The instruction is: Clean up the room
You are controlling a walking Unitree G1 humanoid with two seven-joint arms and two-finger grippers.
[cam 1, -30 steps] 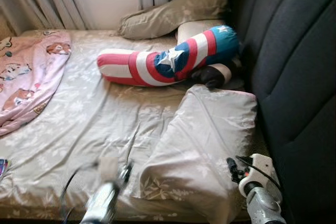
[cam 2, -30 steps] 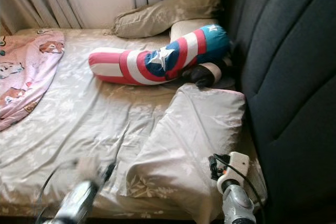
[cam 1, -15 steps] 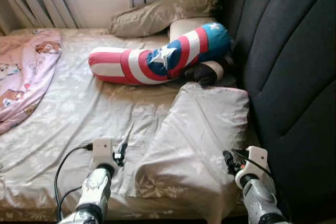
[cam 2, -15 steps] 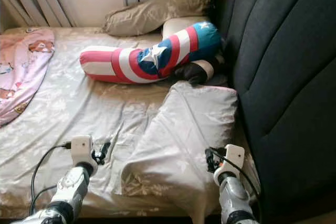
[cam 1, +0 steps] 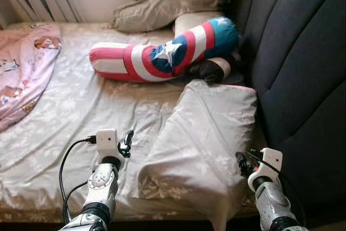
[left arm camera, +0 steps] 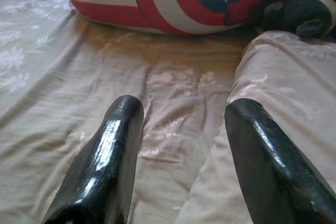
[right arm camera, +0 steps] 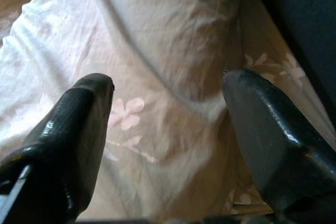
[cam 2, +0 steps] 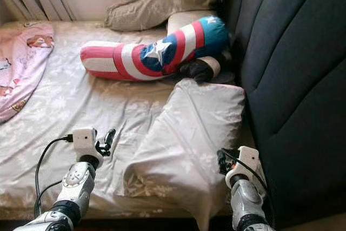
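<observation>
A pale floral pillow [cam 1: 208, 133] lies crooked at the bed's near right corner, against the dark headboard. Behind it rests a red, white and blue star bolster [cam 1: 167, 55], with a small dark plush thing [cam 1: 208, 71] tucked under its right end. My left gripper [cam 1: 128, 140] hovers open well above the sheet at the pillow's left edge; the left wrist view shows both fingers [left arm camera: 107, 156] spread with nothing between them. My right gripper [cam 1: 240, 163] stands open at the pillow's near right corner, its fingers [right arm camera: 79, 119] spread over the pillowcase.
A beige floral sheet [cam 1: 81, 106] covers the bed. An olive pillow [cam 1: 167, 6] lies at the back under the curtains. A pink printed blanket [cam 1: 21, 74] is bunched on the left. The dark padded headboard [cam 1: 303, 63] walls off the right side.
My left arm has come up from low and blurred to a steady hold beside the pillow. The right arm has barely moved. The camera has shifted a little.
</observation>
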